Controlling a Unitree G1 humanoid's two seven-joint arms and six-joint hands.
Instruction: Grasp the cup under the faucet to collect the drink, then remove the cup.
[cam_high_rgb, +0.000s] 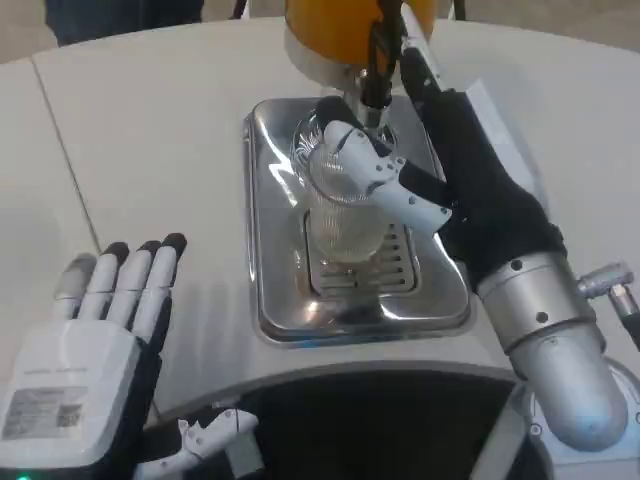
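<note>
White round table (150, 130) takes up most of my head view. At the far edge sits the orange drink dispenser (340, 25) with its dark faucet (378, 70) hanging over the shiny rectangular steel drip tray (275, 300), there to catch spills I'd guess. My right hand (440, 190) reaches in from the right side, white fingers (385, 175) spread open by the faucet, above the clear ribbed plastic cup (345, 235); the hand isn't gripping it. Cup stands on the tray's slotted grate, directly below the faucet, long axis vertical, mouth up toward the spout. Can't tell if any drink is in it. My left hand (95, 340) is held up above the table at near left, fingers straight and slightly spread, holding nothing, waiting. I judge filling is the step in hand.
</note>
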